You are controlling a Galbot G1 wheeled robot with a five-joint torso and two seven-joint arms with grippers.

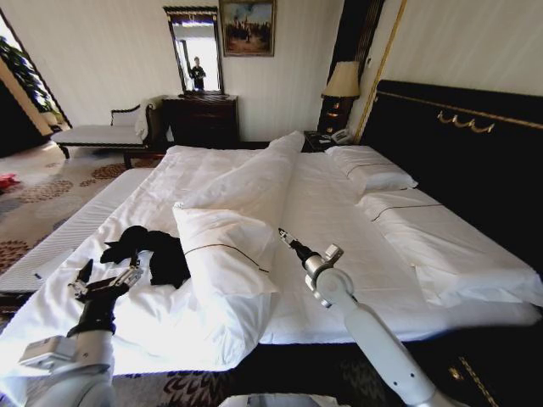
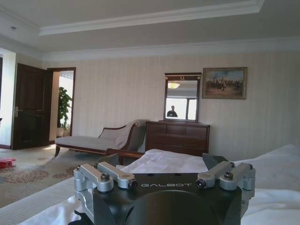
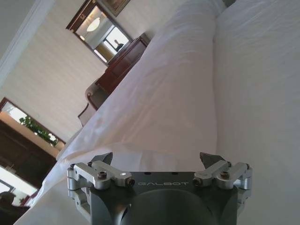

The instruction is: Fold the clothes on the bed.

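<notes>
In the head view, the crumpled black short-sleeved cotton T-shirt (image 1: 151, 251) is lying in a heap at the lower left of the frame, on the white sheet of the large bed with white bedding and a tall dark wooden headboard (image 1: 356, 246). The left gripper (image 1: 108, 277) is hovering just below and to the left of that heap, near its lower edge but not touching it, with its fingers spread apart over the sheet; in the left wrist view the same gripper (image 2: 164, 166) is showing its two metal fingertips (image 2: 216, 163) standing wide of each other, pointing across the bedding toward a dark wooden dresser (image 2: 177, 137) and a wall mirror (image 2: 182, 97). The right gripper (image 1: 282, 236) is reaching in from the lower right of the head view toward the frame's centre, its dark tip in the air just right of the edge of a plump white pillow with a thin dark stripe (image 1: 222, 252), well to the right of the T-shirt. In the right wrist view that gripper (image 3: 157, 159) is holding its fingers spread, with nothing between them, facing a long rolled ridge of white duvet (image 3: 173, 98).
</notes>
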